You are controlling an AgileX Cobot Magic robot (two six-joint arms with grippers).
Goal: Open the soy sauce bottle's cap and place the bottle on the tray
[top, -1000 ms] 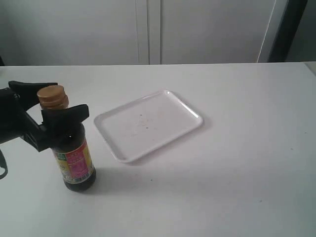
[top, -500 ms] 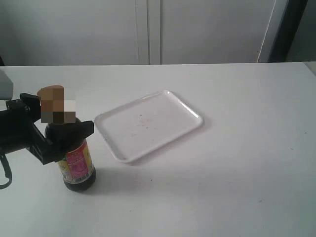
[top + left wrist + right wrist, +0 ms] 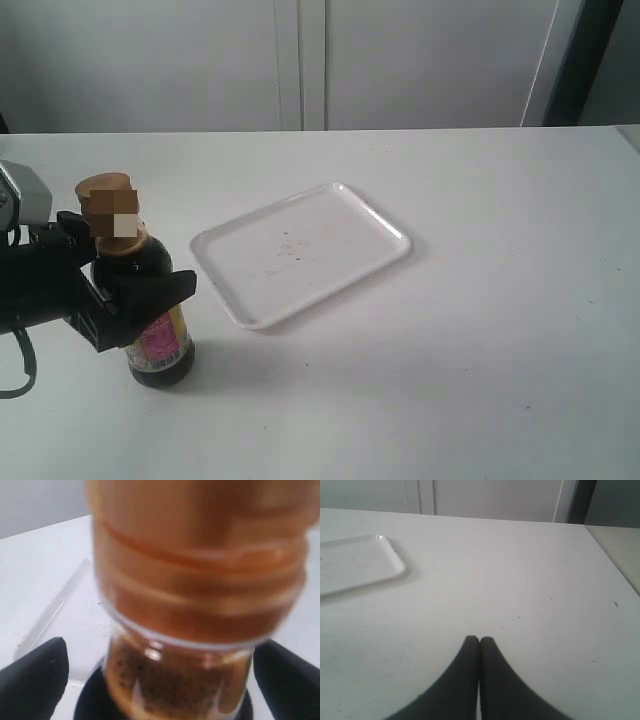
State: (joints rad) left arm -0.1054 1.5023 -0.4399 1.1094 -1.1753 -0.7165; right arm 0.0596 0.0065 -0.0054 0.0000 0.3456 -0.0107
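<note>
The soy sauce bottle [image 3: 160, 340] stands upright on the white table, left of the tray [image 3: 300, 250]. Its golden-orange cap [image 3: 107, 205] is down over the neck. My left gripper [image 3: 130, 265] is open, with one black finger on each side of the bottle's shoulder and a gap to the glass on both sides. The left wrist view is filled by the cap [image 3: 200, 570] and the brown neck [image 3: 180, 685], flanked by the two fingers [image 3: 35, 675]. My right gripper [image 3: 479, 640] is shut on nothing, low over bare table, and is out of the exterior view.
The tray's rim [image 3: 60, 610] shows just behind the bottle in the left wrist view, and its corner [image 3: 355, 565] lies off to one side in the right wrist view. A dark upright post [image 3: 580, 60] stands at the back right.
My left gripper has come down from the cap and neck to the bottle's shoulder and body, staying wide around it. The bottle and tray have not moved.
</note>
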